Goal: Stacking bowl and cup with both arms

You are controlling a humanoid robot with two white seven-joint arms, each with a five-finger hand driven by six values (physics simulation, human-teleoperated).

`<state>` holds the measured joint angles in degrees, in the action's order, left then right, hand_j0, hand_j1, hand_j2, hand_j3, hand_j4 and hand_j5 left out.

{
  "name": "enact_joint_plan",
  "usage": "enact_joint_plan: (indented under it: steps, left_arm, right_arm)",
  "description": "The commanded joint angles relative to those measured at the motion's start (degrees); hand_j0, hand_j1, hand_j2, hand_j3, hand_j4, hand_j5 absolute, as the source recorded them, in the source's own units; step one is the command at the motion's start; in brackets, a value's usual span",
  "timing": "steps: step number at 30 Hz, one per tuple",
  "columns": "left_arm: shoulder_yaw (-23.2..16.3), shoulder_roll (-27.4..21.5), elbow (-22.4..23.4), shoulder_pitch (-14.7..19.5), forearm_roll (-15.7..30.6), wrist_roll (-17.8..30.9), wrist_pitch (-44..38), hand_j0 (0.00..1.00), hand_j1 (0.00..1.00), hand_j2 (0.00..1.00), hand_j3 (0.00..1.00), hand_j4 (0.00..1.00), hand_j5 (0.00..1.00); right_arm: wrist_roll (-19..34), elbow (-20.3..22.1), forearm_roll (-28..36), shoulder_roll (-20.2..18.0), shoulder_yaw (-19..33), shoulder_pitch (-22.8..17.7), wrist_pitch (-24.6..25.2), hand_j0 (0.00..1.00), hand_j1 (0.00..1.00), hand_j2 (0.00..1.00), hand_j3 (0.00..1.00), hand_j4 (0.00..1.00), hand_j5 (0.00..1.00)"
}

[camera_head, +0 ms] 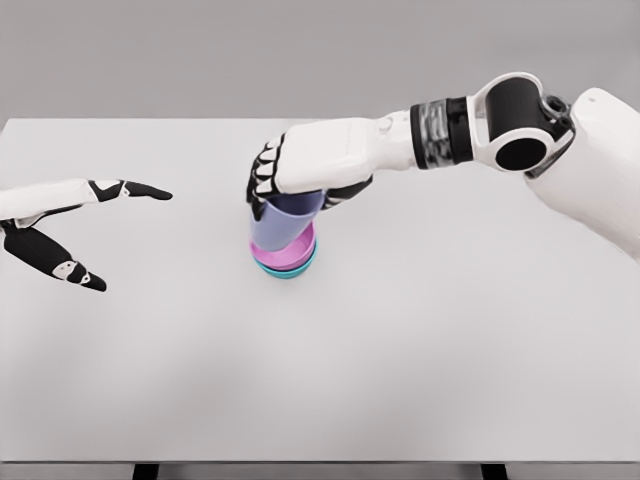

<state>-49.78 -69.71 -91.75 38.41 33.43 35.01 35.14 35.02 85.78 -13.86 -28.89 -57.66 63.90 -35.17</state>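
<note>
A lavender cup stands tilted inside a pink bowl, which nests in a teal bowl near the table's middle. My right hand reaches in from the upper right and is curled over the cup's rim, shut on it from above. My left hand hovers at the left edge of the view, well apart from the stack, fingers and thumb spread with nothing between them.
The white table carries only the stack. Its front edge runs along the bottom of the view, with dark legs showing below it.
</note>
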Motion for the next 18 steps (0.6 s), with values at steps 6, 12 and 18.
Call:
enact_joint_plan:
  steps: [6, 12, 18]
  left_arm:
    - [-0.1, 0.1, 0.0, -0.1, 0.4, 0.0, -0.1, 1.00, 1.00, 1.00, 1.00, 1.00, 1.00]
    - [-0.1, 0.1, -0.1, -0.2, 0.4, 0.0, -0.1, 1.00, 1.00, 1.00, 1.00, 1.00, 1.00]
    - [-0.1, 0.0, -0.1, -0.2, 0.4, 0.0, -0.1, 1.00, 1.00, 1.00, 1.00, 1.00, 1.00]
  right_arm:
    - [0.0, -3.2, 0.0, 0.1, -2.0, -0.2, 0.2, 0.66, 0.66, 0.66, 0.66, 0.66, 0.66]
    - [0.0, -3.8, -0.1, 0.1, -3.8, -0.2, 0.2, 0.66, 0.66, 0.66, 0.66, 0.66, 0.66]
    - [0.0, -5.2, -0.1, 0.2, -3.9, -0.2, 0.2, 0.66, 0.66, 0.66, 0.66, 0.66, 0.66]
